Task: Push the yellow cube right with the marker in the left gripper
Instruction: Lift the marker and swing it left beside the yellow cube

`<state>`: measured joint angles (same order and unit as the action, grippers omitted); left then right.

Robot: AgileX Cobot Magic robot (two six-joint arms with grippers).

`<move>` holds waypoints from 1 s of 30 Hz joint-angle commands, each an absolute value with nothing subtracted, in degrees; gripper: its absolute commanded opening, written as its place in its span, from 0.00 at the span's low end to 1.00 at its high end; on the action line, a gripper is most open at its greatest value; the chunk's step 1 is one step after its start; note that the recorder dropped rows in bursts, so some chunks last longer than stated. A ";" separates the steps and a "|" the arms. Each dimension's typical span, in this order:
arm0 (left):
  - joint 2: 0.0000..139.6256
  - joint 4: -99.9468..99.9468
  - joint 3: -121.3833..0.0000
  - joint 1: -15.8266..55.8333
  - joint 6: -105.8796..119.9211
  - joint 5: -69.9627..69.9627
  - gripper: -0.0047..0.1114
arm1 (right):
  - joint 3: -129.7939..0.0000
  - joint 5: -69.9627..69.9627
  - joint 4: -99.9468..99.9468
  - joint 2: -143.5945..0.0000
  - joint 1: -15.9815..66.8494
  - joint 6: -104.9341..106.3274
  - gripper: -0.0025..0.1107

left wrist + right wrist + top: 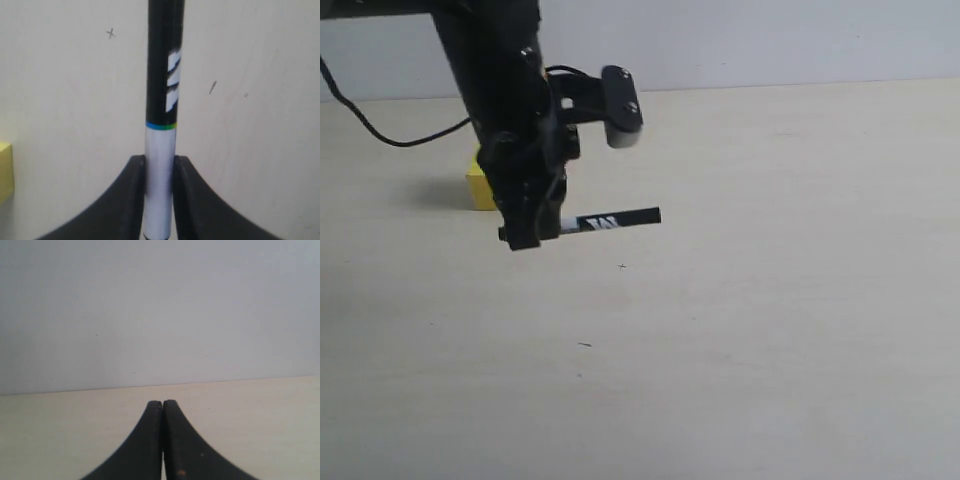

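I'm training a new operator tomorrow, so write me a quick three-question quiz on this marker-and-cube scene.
1. True or false: the left claw is shut on the marker.
2. In the left wrist view, the yellow cube is: A) touching the marker; B) apart from the marker, off to one side; C) resting on top of the marker.
3. Fill in: the right claw is empty and ____.
Key: 1 true; 2 B; 3 shut.
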<state>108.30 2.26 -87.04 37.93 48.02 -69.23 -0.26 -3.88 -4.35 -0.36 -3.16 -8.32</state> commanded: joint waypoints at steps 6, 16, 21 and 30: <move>104.72 0.72 -87.29 24.78 54.29 -69.96 0.04 | 0.00 -3.78 -4.54 0.00 -3.39 -8.23 0.02; 104.72 -1.57 -87.29 15.05 65.53 -68.69 0.04 | 0.00 -3.78 -4.54 0.00 -3.39 -8.11 0.02; 105.09 -4.33 -87.29 11.45 71.43 -64.72 0.04 | 0.00 -3.78 -4.54 0.00 -3.39 -8.21 0.02; 110.70 1.74 -87.29 2.10 82.66 -59.75 0.04 | 0.00 -3.78 -4.54 0.00 -3.39 -8.21 0.02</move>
